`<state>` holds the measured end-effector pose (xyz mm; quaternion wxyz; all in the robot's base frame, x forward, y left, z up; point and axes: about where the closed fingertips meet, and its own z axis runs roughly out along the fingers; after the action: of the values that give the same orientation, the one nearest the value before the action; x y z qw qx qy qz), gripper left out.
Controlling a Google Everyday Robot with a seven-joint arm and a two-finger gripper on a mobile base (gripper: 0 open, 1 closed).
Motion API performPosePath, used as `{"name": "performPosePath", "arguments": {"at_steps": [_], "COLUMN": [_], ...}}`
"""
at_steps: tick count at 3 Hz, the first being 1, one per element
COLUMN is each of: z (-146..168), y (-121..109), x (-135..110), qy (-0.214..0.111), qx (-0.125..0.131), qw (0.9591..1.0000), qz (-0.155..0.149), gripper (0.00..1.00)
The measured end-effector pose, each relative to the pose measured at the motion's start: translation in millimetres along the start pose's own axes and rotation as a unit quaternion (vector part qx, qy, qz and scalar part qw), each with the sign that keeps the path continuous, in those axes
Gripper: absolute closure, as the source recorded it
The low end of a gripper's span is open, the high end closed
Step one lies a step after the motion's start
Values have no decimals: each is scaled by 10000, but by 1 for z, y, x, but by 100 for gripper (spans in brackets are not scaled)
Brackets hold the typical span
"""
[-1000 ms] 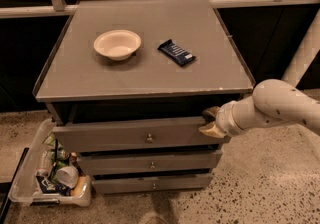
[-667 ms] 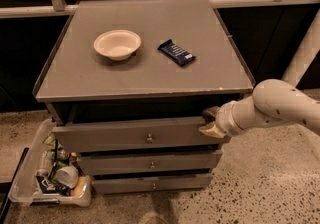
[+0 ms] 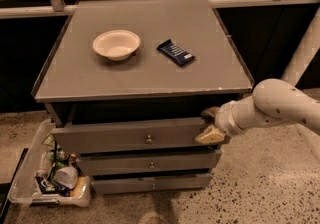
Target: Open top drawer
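Your gripper (image 3: 210,127) sits at the right end of the top drawer (image 3: 100,139), just under the cabinet top (image 3: 150,75). It is open and does not clamp the front. Pulling from that end, away from the knob (image 3: 148,139), could skew and jam the drawer.

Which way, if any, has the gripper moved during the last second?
No. The gripper stays at the right end of the top drawer, just under the front right corner of the cabinet top.
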<state>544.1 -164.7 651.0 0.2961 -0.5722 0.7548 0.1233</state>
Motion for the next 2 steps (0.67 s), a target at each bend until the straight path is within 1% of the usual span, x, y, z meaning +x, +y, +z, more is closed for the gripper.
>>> {"name": "performPosePath", "arguments": {"at_steps": [1,2], "z": [2,-1], "y": [9,24], "x": [0,10], "qy": [-119,-303], "qx": [-161,-267], "qw": [9998,9991], "qz": [44,118], "gripper": [18,40]}}
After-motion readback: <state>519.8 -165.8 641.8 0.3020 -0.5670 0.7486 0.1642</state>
